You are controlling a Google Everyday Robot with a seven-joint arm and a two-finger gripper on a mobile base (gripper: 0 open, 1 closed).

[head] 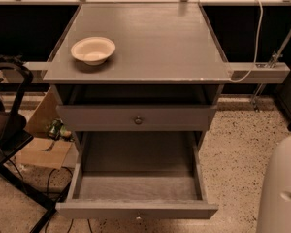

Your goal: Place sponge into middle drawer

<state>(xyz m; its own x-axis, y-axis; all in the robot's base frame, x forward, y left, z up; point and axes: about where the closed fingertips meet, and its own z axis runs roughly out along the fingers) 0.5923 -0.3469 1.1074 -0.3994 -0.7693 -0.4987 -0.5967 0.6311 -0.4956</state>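
The middle drawer (pixel 136 209) is the lower grey wood-grain drawer of the cabinet. It is pulled far out and its inside is bare. The grey drawer above it (pixel 136 118) is closed, with a small round knob. No sponge shows anywhere in the camera view: not on the cabinet top, not in the open drawer, not on the floor. My gripper is out of view.
A cream round bowl (pixel 93 49) stands on the grey cabinet top (pixel 150 42) at the left. A white rounded body (pixel 280 188) fills the lower right corner. A black chair frame (pixel 9 130), a cardboard box (pixel 41 152) and cables lie at the left on the speckled floor.
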